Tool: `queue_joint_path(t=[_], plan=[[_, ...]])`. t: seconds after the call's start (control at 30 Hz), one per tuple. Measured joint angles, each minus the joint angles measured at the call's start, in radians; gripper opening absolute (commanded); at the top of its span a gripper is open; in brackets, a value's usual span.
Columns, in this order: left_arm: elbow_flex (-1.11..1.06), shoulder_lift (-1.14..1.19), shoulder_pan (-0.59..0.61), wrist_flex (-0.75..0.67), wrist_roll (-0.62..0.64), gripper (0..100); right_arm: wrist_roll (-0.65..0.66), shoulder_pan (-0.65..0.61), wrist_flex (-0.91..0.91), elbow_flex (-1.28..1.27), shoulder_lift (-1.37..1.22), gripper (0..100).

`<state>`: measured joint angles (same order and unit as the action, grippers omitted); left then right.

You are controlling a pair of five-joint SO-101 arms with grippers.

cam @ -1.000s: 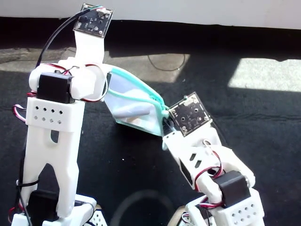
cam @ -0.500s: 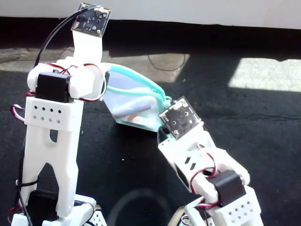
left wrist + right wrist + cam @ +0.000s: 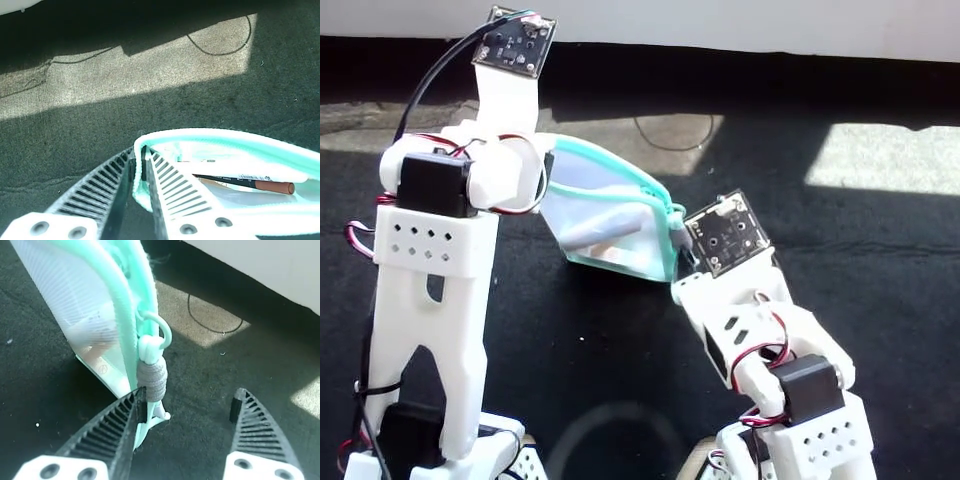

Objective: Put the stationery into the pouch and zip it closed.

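Pen sits in the pouch; zip not closed yet. Left gripper is clamped on the pouch; right gripper gapes beside the pull.

The pouch looks like see-through plastic with a fine mesh weave, edged in soft, slightly fuzzy mint cloth. Its zipper pull is smooth mint plastic wrapped in grey cord. The left gripper and right gripper are matt white plastic with ribbed black fingers. The table cover is dark, rough and carpet-like. The pencil has a slight gloss.
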<state>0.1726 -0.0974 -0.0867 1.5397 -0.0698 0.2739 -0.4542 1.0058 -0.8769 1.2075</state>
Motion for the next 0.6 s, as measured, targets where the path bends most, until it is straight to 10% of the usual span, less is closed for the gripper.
queue_joint_path(t=[0.6], plan=[[0.0, 0.0, 0.002, 0.0, 0.0, 1, -0.002, 0.0, -0.285, -0.158, 0.0, 30.9]])
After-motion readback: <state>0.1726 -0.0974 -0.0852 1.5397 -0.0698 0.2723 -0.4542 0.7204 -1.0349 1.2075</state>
